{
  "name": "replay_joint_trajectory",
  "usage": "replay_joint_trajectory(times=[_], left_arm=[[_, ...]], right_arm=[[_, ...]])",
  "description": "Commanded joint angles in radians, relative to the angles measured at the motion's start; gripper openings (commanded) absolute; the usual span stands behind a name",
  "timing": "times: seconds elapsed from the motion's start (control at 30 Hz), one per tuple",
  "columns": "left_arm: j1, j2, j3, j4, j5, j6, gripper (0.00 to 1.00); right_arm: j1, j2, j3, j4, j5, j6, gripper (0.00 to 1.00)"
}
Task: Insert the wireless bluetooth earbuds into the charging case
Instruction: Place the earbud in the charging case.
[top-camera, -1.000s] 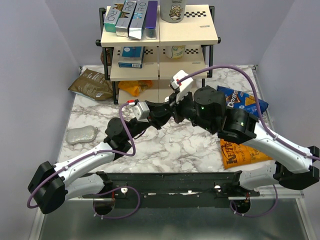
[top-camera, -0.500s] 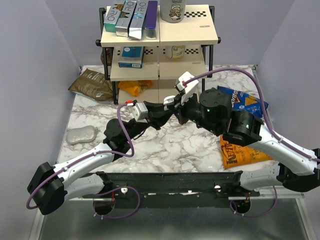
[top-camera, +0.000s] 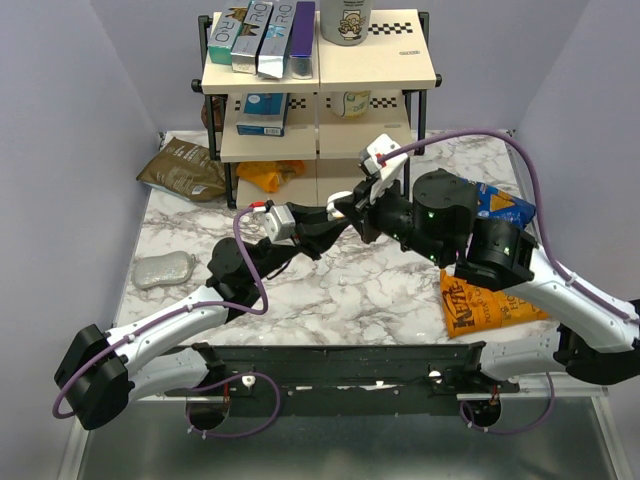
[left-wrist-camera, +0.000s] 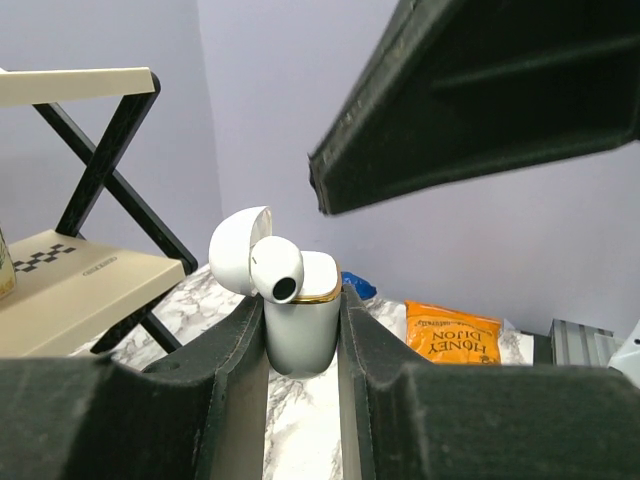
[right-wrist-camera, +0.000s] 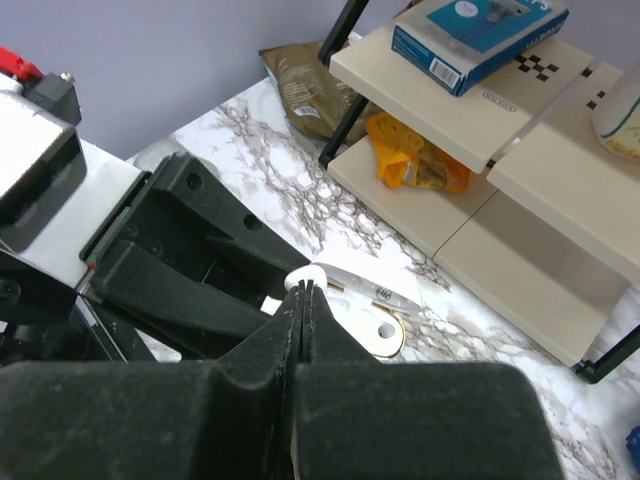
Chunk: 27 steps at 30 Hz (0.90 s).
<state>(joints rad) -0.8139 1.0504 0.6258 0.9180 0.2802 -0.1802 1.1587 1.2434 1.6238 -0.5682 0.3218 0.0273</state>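
The white charging case (left-wrist-camera: 300, 325) with a gold rim stands upright between the fingers of my left gripper (left-wrist-camera: 302, 298), which is shut on it; its lid (left-wrist-camera: 236, 250) is flipped open to the left. One white earbud (left-wrist-camera: 275, 270) with a dark opening rests tilted at the case's open top. My right gripper (right-wrist-camera: 303, 290) hovers just above the case with its jaws pressed together and nothing seen between them; the earbud (right-wrist-camera: 297, 281) shows just beyond its tips. In the top view both grippers meet at the case (top-camera: 340, 198), held above the table's middle. A second earbud is out of view.
A three-tier shelf rack (top-camera: 320, 90) with boxes stands at the back. A blue chip bag (top-camera: 495, 205) and an orange bag (top-camera: 485, 305) lie on the right. A brown bag (top-camera: 185, 170) and a grey pouch (top-camera: 163, 268) lie on the left.
The right arm's wrist and elbow have swung to the right and back, while its fingertips stayed at the case. The left arm holds still with the case.
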Motion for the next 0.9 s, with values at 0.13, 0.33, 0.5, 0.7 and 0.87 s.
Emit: replay_joint_trajectory(times=[0.13,0.33,0.5,0.7,0.87], left_arm=[[-0.004,-0.010,-0.011,0.030,0.002,0.005,0.00],[-0.004,-0.010,-0.012,0.032,0.004,0.005,0.00],[-0.004,-0.012,-0.012,0.036,0.002,0.005,0.00],[-0.004,-0.016,-0.012,0.033,-0.001,0.005,0.00],[-0.004,-0.024,-0.014,0.028,-0.007,0.011,0.00]], right_arm=[[0.004,0.112,0.129,-0.053,-0.026,-0.013,0.08],[0.006,0.175,0.202,-0.128,0.022,-0.013,0.08],[0.006,0.180,0.200,-0.147,0.048,-0.006,0.08],[0.006,0.166,0.179,-0.153,0.053,0.002,0.08],[0.006,0.151,0.156,-0.154,0.046,0.002,0.08]])
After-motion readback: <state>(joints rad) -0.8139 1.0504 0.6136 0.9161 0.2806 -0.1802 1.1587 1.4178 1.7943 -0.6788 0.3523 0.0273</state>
